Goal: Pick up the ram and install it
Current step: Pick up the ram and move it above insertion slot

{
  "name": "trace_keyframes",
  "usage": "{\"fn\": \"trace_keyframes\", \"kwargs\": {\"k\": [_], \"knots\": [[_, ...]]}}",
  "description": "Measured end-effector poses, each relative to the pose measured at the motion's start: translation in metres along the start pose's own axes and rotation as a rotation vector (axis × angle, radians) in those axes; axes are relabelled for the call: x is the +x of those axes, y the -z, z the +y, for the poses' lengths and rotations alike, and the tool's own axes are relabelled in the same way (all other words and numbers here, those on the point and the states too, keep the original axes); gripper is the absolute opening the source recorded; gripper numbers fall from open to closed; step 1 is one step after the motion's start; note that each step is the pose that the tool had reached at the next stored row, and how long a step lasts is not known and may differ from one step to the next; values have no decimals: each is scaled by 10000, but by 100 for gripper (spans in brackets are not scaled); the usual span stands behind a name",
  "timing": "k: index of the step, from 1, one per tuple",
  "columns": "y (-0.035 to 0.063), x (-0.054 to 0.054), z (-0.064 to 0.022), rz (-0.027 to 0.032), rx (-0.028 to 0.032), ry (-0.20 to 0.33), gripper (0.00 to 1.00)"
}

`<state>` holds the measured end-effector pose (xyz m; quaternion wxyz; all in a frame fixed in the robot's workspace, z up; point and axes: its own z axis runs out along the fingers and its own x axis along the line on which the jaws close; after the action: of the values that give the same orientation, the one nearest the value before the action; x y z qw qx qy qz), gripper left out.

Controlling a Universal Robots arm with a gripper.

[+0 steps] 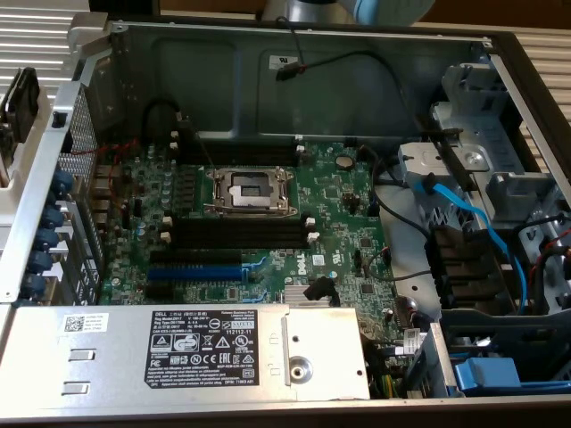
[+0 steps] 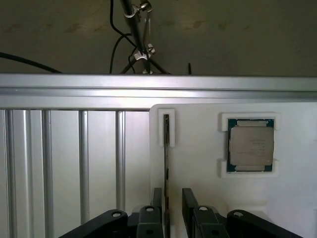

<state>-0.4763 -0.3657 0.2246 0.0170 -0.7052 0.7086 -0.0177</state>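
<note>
The ram [image 2: 166, 148] is a thin dark stick seen edge-on, standing upright in a slot of a white holder plate [image 2: 198, 188]. My gripper [image 2: 173, 210] is open, with a finger on either side of the ram's near end. The stick sits closer to one black finger [image 2: 156, 203] than to the other [image 2: 190, 206], and I cannot tell whether it touches the closer one. In the exterior view the motherboard [image 1: 339, 223] lies in the open computer case, with long black slots [image 1: 236, 232] below the CPU socket [image 1: 250, 189]. Part of the arm [image 1: 357, 9] shows above the case's back wall.
A CPU chip [image 2: 250, 144] rests in its own pocket on the white plate, beside the ram. A ribbed aluminium surface [image 2: 64, 163] lies next to the plate. In the case are a blue slot [image 1: 192, 272], a power supply [image 1: 178, 343], and blue cables [image 1: 464, 214] with drive bays on the exterior view's right.
</note>
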Motion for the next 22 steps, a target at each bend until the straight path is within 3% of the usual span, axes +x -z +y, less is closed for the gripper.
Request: {"fn": "trace_keyframes", "kwargs": {"k": [9, 11, 15, 22], "knots": [[-109, -1, 5, 0, -16, -1, 31], [-132, -1, 6, 0, -61, -1, 31], [-163, -1, 4, 1, -218, 0, 31], [-189, 9, 2, 5, -284, 2, 31]]}}
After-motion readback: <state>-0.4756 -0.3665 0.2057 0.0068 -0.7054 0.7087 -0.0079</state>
